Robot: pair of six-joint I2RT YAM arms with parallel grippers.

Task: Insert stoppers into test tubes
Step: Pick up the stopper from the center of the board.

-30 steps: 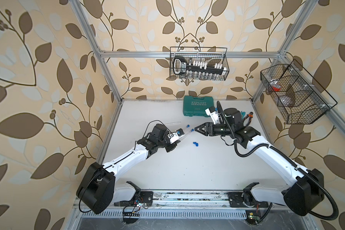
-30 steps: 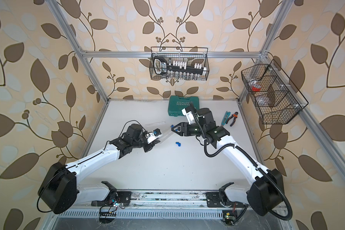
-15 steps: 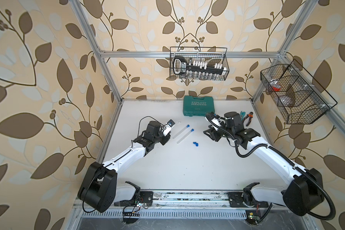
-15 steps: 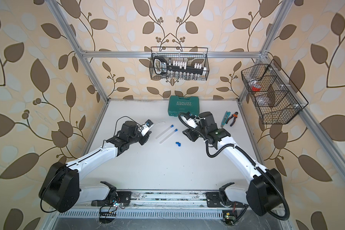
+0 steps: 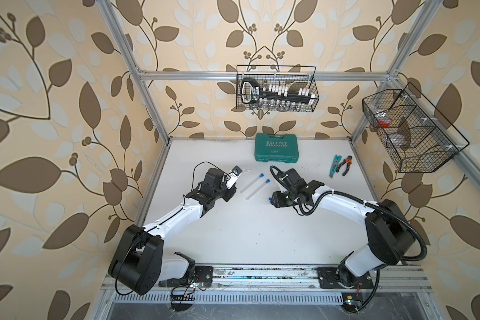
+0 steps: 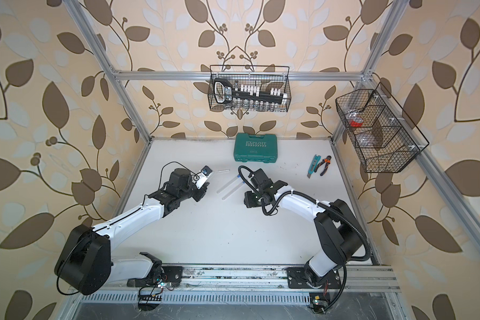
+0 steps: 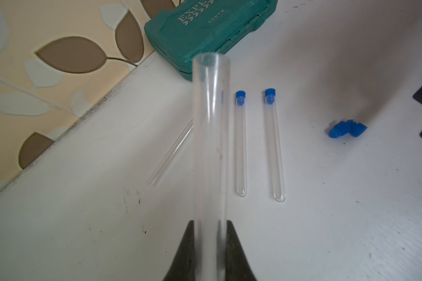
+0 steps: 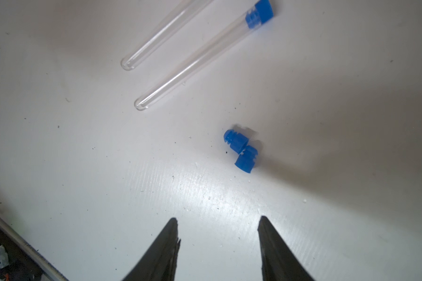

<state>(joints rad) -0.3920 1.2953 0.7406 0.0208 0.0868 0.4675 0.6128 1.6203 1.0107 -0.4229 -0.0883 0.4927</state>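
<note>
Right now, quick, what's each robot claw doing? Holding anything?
Left gripper: shut on a clear test tube with no stopper.
Right gripper: open, empty, near two loose blue stoppers.

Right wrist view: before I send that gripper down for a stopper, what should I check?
1. The right gripper is open and empty: ok.
2. The two loose stoppers lie apart enough for a single pick: not ok, they touch.
3. The left gripper is shut on a test tube: ok.
4. The held tube's mouth is unplugged: ok.
5. The two stoppered tubes lie clear of the loose stoppers on the table: ok.
6. The fourth tube has a free mouth: cannot tell, because that end is hidden behind the held tube.
</note>
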